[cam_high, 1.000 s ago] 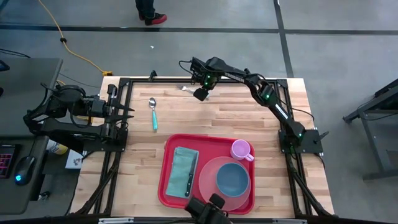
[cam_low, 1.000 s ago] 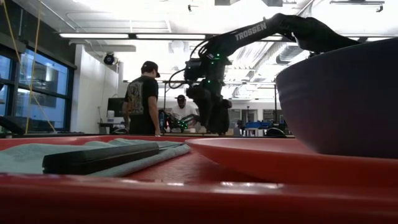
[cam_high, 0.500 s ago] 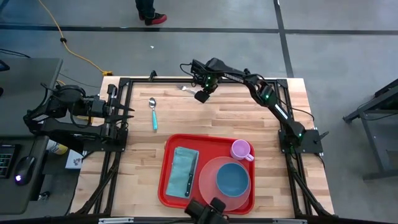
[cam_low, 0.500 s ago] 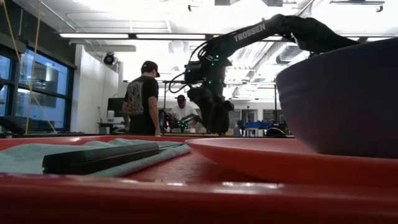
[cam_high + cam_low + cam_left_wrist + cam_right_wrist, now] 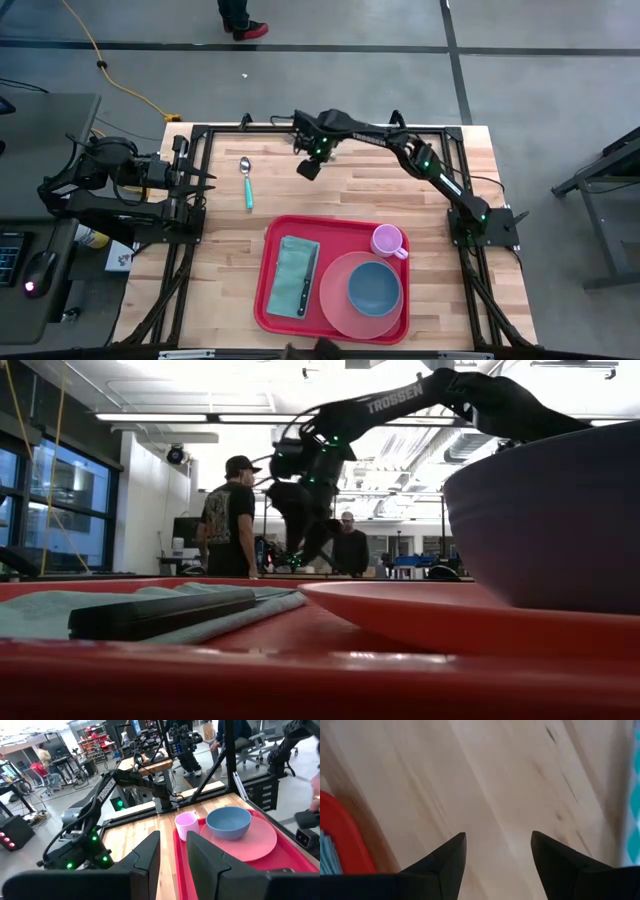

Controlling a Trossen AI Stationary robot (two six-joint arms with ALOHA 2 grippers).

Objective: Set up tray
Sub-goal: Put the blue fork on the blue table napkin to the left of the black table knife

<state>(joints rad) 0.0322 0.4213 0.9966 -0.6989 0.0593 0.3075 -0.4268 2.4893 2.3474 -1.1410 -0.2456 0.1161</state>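
Over the far side of the table I have the right pincer half open and empty (bare wood under it), between the spoon and the tray near me. Left pincer waits at its edge, partly parted.

Right gripper hovers open; left gripper waits.
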